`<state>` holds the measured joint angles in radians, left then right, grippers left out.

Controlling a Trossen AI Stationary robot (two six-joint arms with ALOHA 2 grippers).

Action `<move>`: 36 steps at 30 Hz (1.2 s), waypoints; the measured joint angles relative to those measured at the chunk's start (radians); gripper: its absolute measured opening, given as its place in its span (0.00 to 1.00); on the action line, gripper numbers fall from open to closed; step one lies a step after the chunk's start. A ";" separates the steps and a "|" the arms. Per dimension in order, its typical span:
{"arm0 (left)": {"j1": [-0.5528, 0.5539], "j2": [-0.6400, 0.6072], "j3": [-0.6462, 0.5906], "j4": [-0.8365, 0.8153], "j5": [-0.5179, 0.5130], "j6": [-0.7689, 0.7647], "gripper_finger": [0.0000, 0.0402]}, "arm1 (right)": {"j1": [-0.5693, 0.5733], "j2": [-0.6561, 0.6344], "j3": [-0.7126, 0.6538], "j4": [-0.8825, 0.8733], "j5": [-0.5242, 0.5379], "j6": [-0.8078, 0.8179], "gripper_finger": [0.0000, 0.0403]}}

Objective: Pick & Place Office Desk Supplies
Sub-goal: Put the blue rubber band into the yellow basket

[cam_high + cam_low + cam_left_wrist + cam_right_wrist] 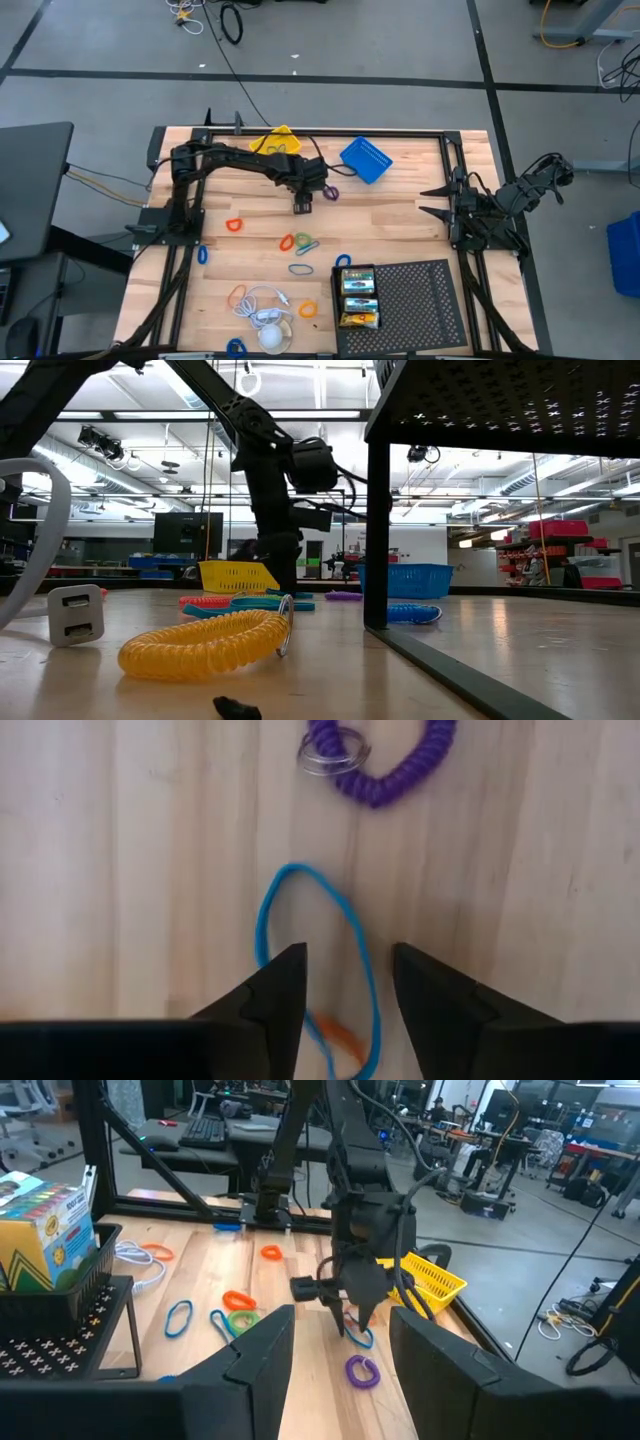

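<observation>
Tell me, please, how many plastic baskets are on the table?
2. A yellow basket lies near the top edge of the table in the high view, and a blue basket sits just to its right. None appears hidden.

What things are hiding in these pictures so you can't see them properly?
- Orange thing: left wrist view, between the fingers of the left gripper and crossed by the blue band.
- Crayon boxes: high view, print too small to read.
- Black bit: low view, cut off by the bottom edge.
</observation>
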<state>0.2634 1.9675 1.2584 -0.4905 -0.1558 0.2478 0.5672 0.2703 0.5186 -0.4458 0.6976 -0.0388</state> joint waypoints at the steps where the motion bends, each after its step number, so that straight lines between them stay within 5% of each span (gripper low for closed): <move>1: 0.000 0.002 0.001 -0.003 0.000 0.000 0.38 | 0.000 0.000 0.000 0.000 0.000 -0.002 0.44; 7: -0.002 0.019 0.004 -0.008 0.000 0.004 0.27 | 0.000 0.006 0.000 0.005 0.001 -0.001 0.44; 13: -0.014 0.010 0.002 -0.013 -0.007 -0.024 0.02 | 0.000 0.006 0.000 0.007 0.002 -0.002 0.44; 27: -0.095 -0.165 0.000 -0.112 -0.223 -0.076 0.00 | 0.000 0.006 0.000 0.007 0.007 -0.003 0.44; 36: 0.045 -0.293 0.000 -0.199 -0.323 -0.072 0.00 | 0.000 0.006 0.000 0.004 0.007 -0.002 0.44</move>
<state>0.3081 1.6741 1.2587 -0.6894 -0.4786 0.1763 0.5671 0.2768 0.5186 -0.4419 0.7044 -0.0406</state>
